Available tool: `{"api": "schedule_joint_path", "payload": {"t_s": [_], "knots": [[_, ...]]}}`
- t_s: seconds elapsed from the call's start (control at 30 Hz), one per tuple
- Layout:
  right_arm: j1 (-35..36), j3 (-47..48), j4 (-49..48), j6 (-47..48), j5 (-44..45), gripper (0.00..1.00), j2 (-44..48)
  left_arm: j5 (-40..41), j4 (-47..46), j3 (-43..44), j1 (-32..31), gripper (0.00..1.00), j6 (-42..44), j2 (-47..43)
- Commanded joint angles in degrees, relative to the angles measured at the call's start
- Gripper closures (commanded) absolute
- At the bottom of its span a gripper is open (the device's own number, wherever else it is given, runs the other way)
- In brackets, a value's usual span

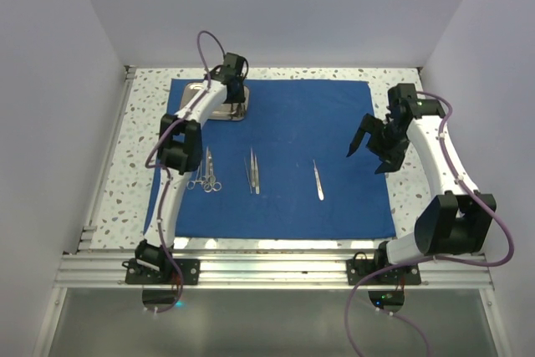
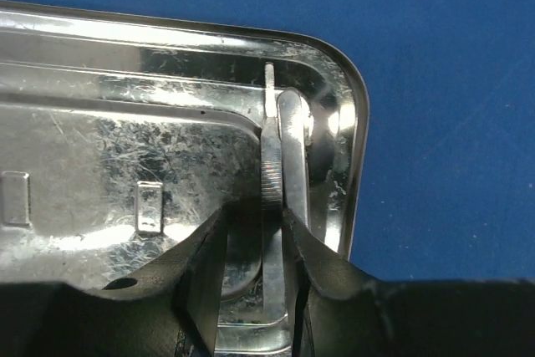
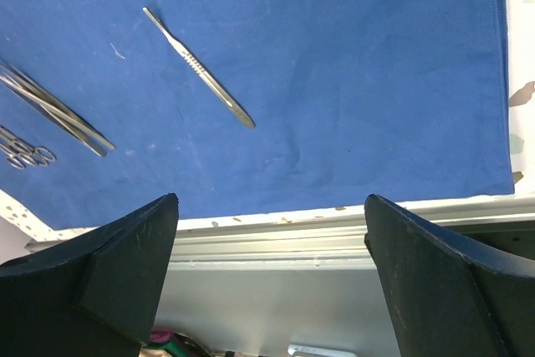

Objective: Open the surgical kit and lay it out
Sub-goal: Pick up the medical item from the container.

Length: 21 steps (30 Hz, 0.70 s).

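The surgical kit's royal-blue cloth (image 1: 301, 123) lies spread flat on the table. The shiny steel tray (image 1: 219, 106) sits on its far left corner. My left gripper (image 1: 236, 94) reaches down into the tray (image 2: 84, 156). Its jaws (image 2: 255, 219) stand partly open around a thin steel instrument (image 2: 282, 148) lying by the tray's right wall; the right finger touches it and a dark gap shows on the left. Ring-handled scissors and forceps (image 1: 206, 175), tweezers (image 1: 252, 170) and a slender flat tool (image 1: 318, 180) lie in a row on the cloth. My right gripper (image 1: 370, 152) hovers wide open and empty over the cloth's right side.
In the right wrist view the open jaws (image 3: 272, 198) frame the cloth's near edge (image 3: 334, 56) and the aluminium rail (image 3: 276, 244) below it; the slender tool (image 3: 198, 67) and tweezers (image 3: 58, 110) lie beyond. Speckled tabletop (image 1: 405, 198) borders the cloth, with white walls around.
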State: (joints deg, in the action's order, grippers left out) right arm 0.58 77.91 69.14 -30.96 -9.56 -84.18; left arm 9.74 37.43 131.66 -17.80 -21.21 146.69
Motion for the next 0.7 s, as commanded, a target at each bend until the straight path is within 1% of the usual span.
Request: {"api": "schedule_joint_path", "payload": {"t_s": [0.0,0.13,0.33,0.4,0.47,0.57,0.6,0.67], "knots": [[-0.40,0.93,-0.50,1.43,-0.81,0.03,0.51,4.23,10.80,3.17,0.31,0.64,2.75,4.91],[-0.40,0.05,-1.11,1.34,-1.51,0.02,1.04,6.52,14.07,-0.95,0.75,0.65,3.90,5.01],[-0.40,-1.97,-2.17,0.99,-3.27,0.03,1.56,4.67,17.15,-3.59,1.19,0.70,4.60,5.89],[-0.40,-2.06,-2.17,0.99,-3.36,0.03,1.65,4.68,16.71,-5.52,1.28,0.73,4.08,4.57],[-0.40,-2.15,-2.17,1.08,-3.36,0.03,2.09,2.58,14.79,-8.07,1.28,0.74,4.25,1.51],[-0.40,-2.32,-2.08,1.16,-3.27,0.03,2.44,-2.68,8.56,-13.78,1.19,0.75,4.08,-2.88],[-0.40,-2.50,-2.17,1.17,-3.36,0.03,2.70,-3.14,8.36,-14.84,1.19,0.75,3.73,-3.43],[-0.40,-2.94,-2.26,1.08,-3.36,0.03,3.14,-3.93,9.32,-14.33,1.19,0.75,3.37,-3.69]]}}
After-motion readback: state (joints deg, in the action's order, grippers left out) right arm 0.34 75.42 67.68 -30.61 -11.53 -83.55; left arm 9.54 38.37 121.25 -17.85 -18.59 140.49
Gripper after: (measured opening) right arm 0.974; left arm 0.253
